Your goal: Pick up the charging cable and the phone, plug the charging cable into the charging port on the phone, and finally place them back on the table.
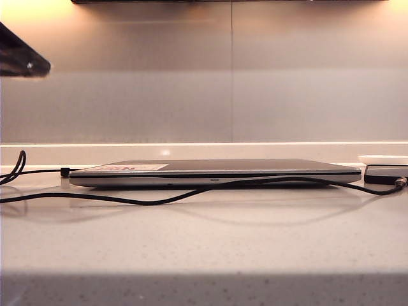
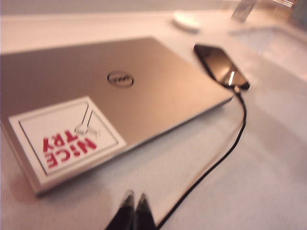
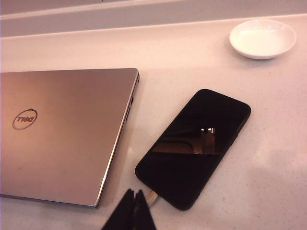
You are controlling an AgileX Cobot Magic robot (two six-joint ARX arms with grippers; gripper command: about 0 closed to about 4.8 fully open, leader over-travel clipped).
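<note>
With the cable (image 2: 218, 165) plugged into the phone (image 3: 194, 146) lying on the desk (image 3: 268, 158) beside the laptop (image 3: 62, 134), we judge the job done, our left tool (image 2: 133, 201) and right tool (image 3: 133, 197) clenched, empty, hovering clear above.

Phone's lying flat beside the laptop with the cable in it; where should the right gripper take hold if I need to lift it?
Grip the phone across its two long edges near the middle, coming straight down. It lies flat on the table, so only those edges are graspable. The right gripper, jaws shut, hovers by the plugged end; avoid the charging cable there.
</note>
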